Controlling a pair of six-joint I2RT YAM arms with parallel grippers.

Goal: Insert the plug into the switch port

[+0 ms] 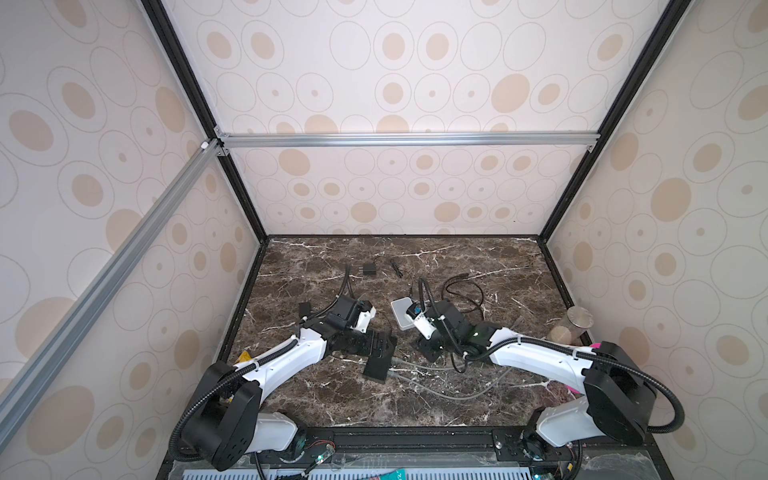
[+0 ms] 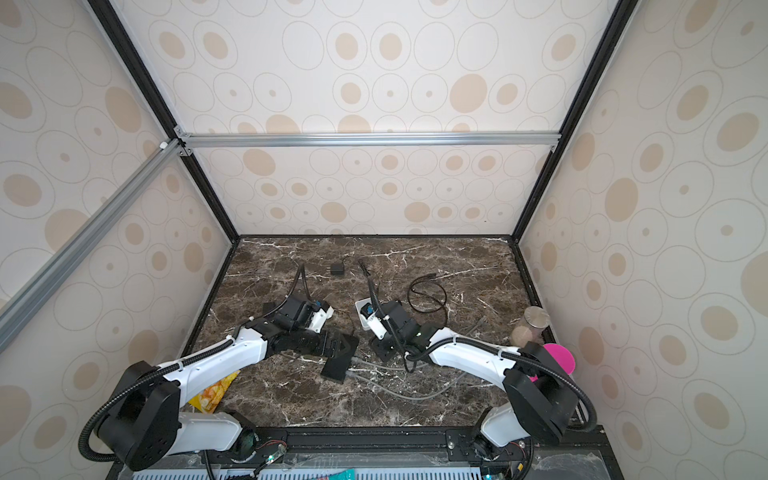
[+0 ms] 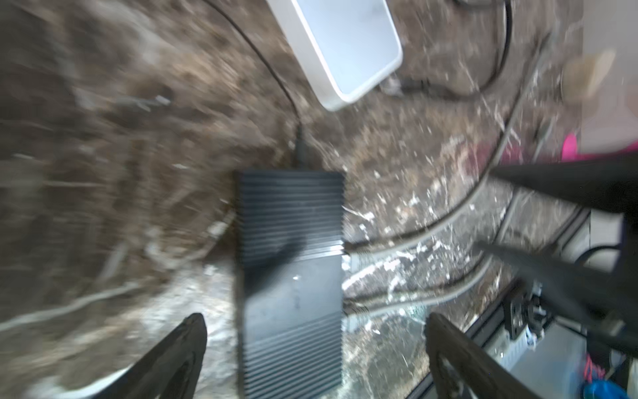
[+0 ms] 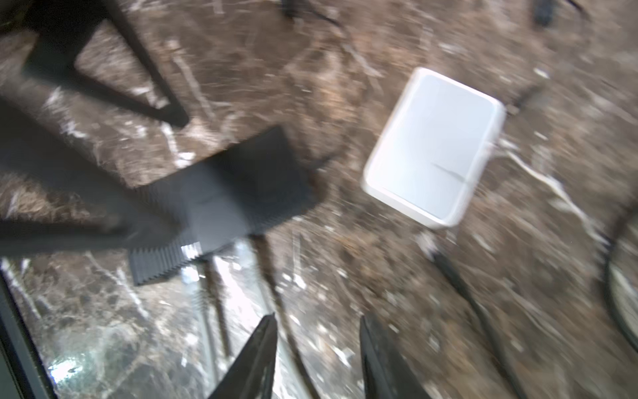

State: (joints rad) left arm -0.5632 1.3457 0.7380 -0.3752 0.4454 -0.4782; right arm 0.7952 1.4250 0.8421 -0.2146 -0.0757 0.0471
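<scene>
Black ribbed switch box (image 3: pixel 290 276) lies just below spread, empty jaws of L gripper (image 3: pixel 316 321); grey cable plug (image 3: pixel 355 257) sits at its port side, apparently seated. R gripper (image 4: pixel 319 317) part-open, empty, nearby. Step: line up L gripper over switch; next: close on it.

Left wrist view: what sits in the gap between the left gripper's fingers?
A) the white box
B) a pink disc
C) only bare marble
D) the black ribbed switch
D: the black ribbed switch runs down between the wide-open fingers of the left gripper, touching neither of them, while the white box lies farther off on the marble.
</scene>
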